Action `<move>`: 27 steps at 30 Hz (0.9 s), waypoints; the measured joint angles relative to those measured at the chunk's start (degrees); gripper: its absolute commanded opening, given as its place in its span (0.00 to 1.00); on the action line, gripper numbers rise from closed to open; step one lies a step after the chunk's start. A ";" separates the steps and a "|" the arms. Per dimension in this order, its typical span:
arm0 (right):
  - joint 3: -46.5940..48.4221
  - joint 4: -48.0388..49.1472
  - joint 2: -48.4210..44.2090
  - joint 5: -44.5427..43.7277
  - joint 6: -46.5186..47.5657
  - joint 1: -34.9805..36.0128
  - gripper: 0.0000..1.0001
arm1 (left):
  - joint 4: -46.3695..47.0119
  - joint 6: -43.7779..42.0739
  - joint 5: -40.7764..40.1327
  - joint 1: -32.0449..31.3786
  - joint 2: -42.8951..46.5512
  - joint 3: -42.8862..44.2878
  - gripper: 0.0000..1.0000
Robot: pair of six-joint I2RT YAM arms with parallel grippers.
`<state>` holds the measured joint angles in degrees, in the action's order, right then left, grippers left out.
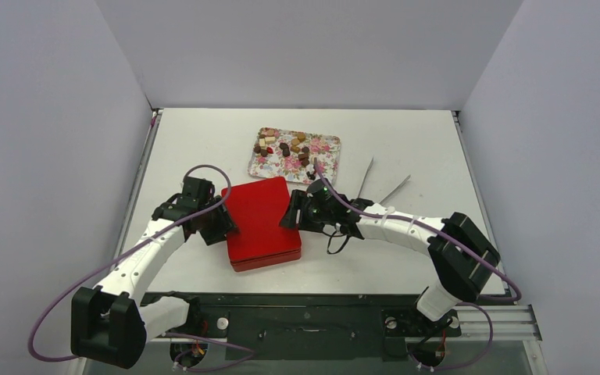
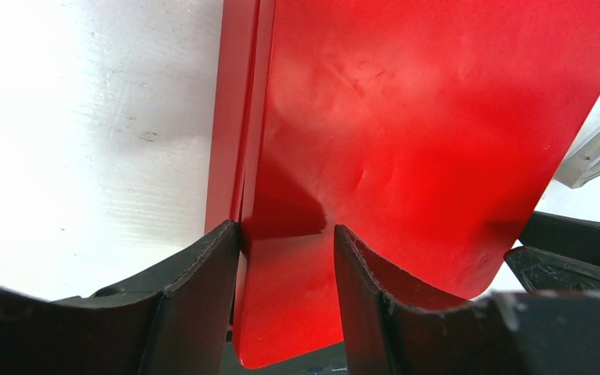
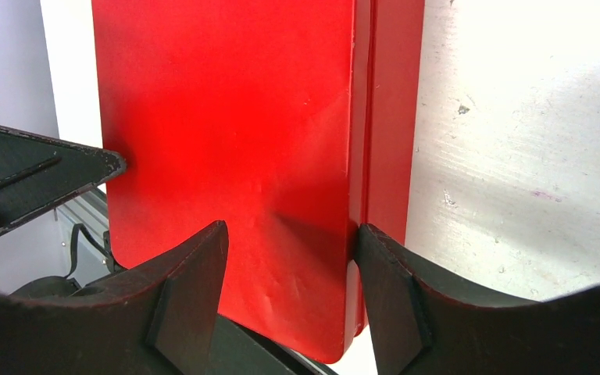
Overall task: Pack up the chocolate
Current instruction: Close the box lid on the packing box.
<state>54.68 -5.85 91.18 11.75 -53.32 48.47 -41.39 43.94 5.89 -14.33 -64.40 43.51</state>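
Note:
The chocolate (image 1: 289,147) lies as several small brown, cream and reddish pieces on a flower-print tray (image 1: 330,145) at the back. A red tin (image 1: 262,223) with its lid on sits in the middle. My left gripper (image 1: 220,223) is at the tin's left edge and my right gripper (image 1: 293,212) at its right edge. In the left wrist view the gripper (image 2: 285,234) straddles the lid's (image 2: 406,117) edge, partly open. One finger touches the side and the other is over the top. The right gripper (image 3: 289,230) stands the same way on the lid (image 3: 226,117).
Two thin metal tongs (image 1: 365,180) (image 1: 394,190) lie on the white table right of the tray. The walls stand close on the left, right and back. The arm bases and a rail run along the near edge.

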 measured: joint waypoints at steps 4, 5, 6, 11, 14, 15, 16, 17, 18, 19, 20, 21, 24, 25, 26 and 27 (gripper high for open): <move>0.61 -1.16 0.00 -0.70 0.50 0.46 0.57 | -0.04 0.31 -0.02 -0.02 0.02 -0.11 0.43; 0.61 -1.31 0.00 -0.83 0.61 0.52 0.57 | 0.00 0.35 -0.02 -0.02 0.07 -0.15 0.43; 0.66 -1.51 0.00 -0.96 0.70 0.66 0.57 | 0.04 0.44 -0.04 -0.07 0.22 -0.42 0.42; 1.66 -3.67 0.00 -1.99 1.77 1.84 0.57 | -0.07 0.72 -0.28 -0.22 0.79 -1.79 0.40; 2.21 -4.52 0.00 -2.49 2.23 2.43 0.57 | -0.24 1.03 -0.70 -0.24 0.92 -2.40 0.40; 2.29 -4.66 0.00 -2.64 2.40 2.58 0.57 | -0.26 1.14 -0.76 -0.26 1.01 -2.58 0.40; 2.43 -4.90 0.00 -2.82 2.62 2.73 0.57 | -0.37 1.31 -0.90 -0.26 1.16 -2.73 0.40; 2.56 -5.07 0.00 -3.04 2.82 2.91 0.57 | -0.44 1.49 -0.94 -0.26 1.29 -2.84 0.40; 2.58 -5.16 0.00 -3.26 2.99 3.02 0.57 | -0.50 1.64 -0.96 -0.26 1.42 -2.89 0.40; 2.67 -5.35 0.00 -3.48 3.15 3.17 0.57 | -0.50 1.75 -0.96 -0.28 1.46 -2.91 0.41; 2.80 -5.55 0.00 -3.76 3.26 3.30 0.57 | -0.50 1.88 -0.96 -0.28 1.51 -2.97 0.41; 3.02 -5.86 0.00 -4.00 3.43 3.41 0.57 | -0.48 1.95 -0.96 -0.28 1.53 -3.04 0.41; 3.56 -6.62 0.00 -4.98 3.89 3.78 0.57 | -0.46 2.08 -0.94 -0.33 1.53 -3.13 0.41; 3.67 -6.86 0.00 -5.31 4.11 3.93 0.57 | -0.46 2.12 -0.92 -0.35 1.53 -3.15 0.41; 3.80 -7.17 0.00 -5.64 4.31 4.11 0.57 | -0.46 2.14 -0.92 -0.37 1.53 -3.15 0.41; 3.91 -7.45 0.00 -5.92 4.52 4.26 0.58 | -0.46 2.19 -0.92 -0.46 1.53 -3.15 0.41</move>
<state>58.59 -13.30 91.18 5.82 -48.80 52.73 -41.85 46.13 4.97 -14.79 -62.87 40.36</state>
